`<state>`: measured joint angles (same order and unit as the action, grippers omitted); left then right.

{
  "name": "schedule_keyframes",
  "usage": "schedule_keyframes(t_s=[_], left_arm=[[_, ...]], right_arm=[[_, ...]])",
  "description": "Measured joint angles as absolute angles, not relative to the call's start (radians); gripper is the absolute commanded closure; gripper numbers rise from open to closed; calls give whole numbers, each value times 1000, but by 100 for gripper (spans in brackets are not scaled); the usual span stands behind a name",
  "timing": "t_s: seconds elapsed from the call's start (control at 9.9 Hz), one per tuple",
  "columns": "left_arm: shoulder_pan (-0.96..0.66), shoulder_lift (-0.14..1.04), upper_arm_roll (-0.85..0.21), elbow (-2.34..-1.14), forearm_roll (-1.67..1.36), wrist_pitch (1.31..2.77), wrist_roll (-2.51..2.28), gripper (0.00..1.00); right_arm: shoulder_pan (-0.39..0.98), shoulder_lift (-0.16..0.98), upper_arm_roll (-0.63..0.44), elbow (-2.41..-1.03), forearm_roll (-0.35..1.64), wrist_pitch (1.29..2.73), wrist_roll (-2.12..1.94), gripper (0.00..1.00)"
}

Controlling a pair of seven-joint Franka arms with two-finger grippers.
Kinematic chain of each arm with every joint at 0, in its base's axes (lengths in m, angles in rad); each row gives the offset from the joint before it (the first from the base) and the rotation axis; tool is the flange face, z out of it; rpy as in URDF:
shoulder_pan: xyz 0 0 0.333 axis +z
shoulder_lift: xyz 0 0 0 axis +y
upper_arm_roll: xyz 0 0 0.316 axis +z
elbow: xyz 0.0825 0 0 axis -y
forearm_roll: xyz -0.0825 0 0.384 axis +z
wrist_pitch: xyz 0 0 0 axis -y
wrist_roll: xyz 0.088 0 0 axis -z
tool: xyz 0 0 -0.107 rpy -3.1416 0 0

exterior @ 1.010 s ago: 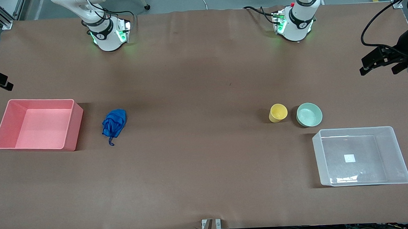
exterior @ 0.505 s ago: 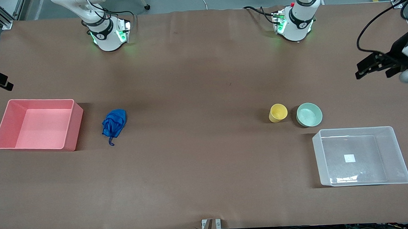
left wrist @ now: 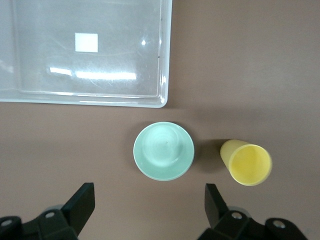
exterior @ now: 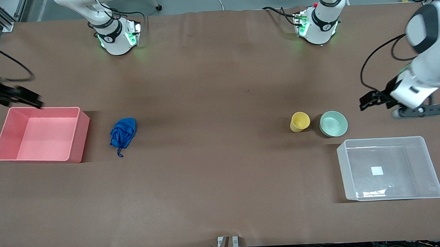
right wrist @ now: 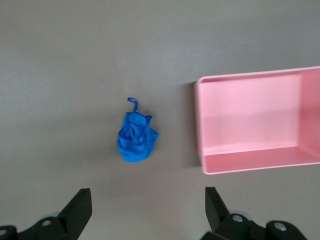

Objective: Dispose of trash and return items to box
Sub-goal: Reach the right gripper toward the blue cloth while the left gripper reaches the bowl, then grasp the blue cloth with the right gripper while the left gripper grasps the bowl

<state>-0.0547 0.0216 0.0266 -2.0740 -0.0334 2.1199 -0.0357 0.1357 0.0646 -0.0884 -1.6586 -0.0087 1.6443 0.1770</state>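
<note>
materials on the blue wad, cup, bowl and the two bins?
Blue wad: thin wrinkly film or fabric, creased, with a dangling string; can't tell which.
Cup: yellow, smooth, opaque; looks like plastic.
Bowl: pale mint, slight sheen; plastic or glazed ceramic.
Clear bin: transparent glossy plastic; sticker and table show through.
Pink bin: opaque, matte, moulded plastic look.

A crumpled blue wad (exterior: pixel 123 132) is lying on the tabletop toward the right arm's end, its short string trailing toward the front camera. Toward the left arm's end, a yellow cup (exterior: pixel 299 121) is standing upright just beside a shallow mint-green bowl (exterior: pixel 333 123). The clear box (exterior: pixel 389 168) is sitting empty near the bowl, nearer the camera, a white sticker on its bottom.
</note>
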Motion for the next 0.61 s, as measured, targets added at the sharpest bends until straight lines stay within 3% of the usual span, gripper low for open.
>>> schedule_keyframes(t_s=[0.3,0.61], left_arm=[[-48,80,66,-2308,-33,2456,15,1],[-49,257,67,-2390,-33,2739,20,6]], right_arm=[[208,106,-86,-2010,-16,2037,231,0],[208,222,-88,-2227,-18,2385,231,0]])
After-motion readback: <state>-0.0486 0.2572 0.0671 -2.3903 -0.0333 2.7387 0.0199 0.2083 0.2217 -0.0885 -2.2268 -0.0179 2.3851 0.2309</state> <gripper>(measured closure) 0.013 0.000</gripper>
